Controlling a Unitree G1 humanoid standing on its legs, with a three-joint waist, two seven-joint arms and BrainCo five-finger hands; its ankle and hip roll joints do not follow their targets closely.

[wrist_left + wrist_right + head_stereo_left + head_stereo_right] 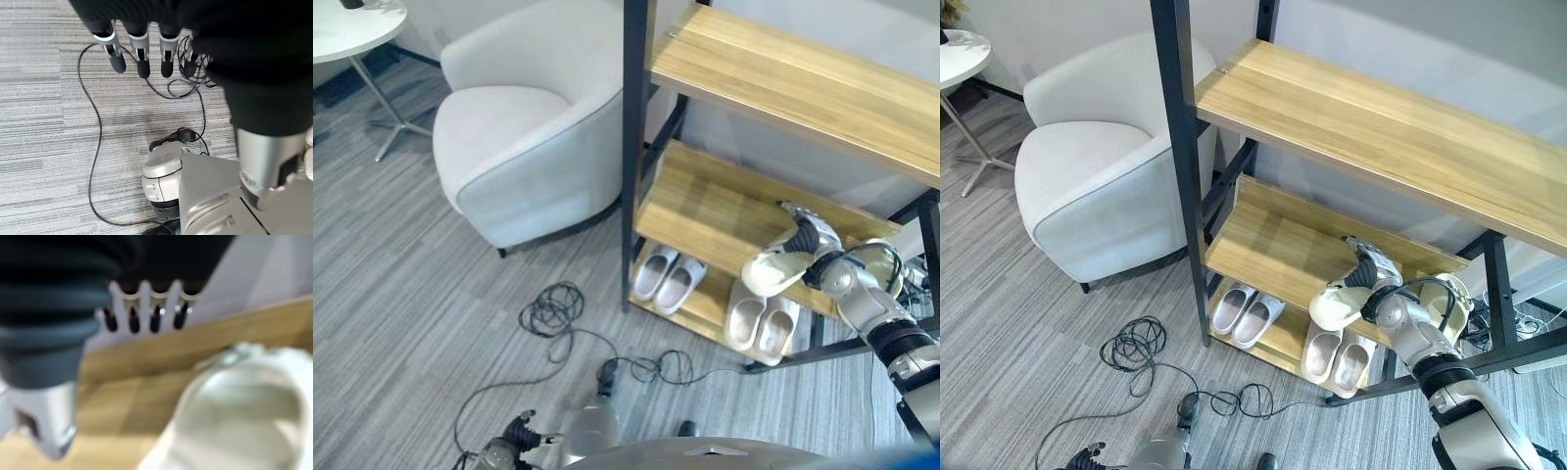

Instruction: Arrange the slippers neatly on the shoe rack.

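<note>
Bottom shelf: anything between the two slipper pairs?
Nothing. In the left eye view bare wood of the bottom shelf separates the left pair from the right pair. The right hand is open beside another slipper above.

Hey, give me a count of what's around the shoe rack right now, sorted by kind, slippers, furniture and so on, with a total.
Slippers: 6, two pairs on the bottom shelf plus two on the middle shelf
Shoe rack: 1
Armchair: 1
Round side table: 1
Total: 9
</note>
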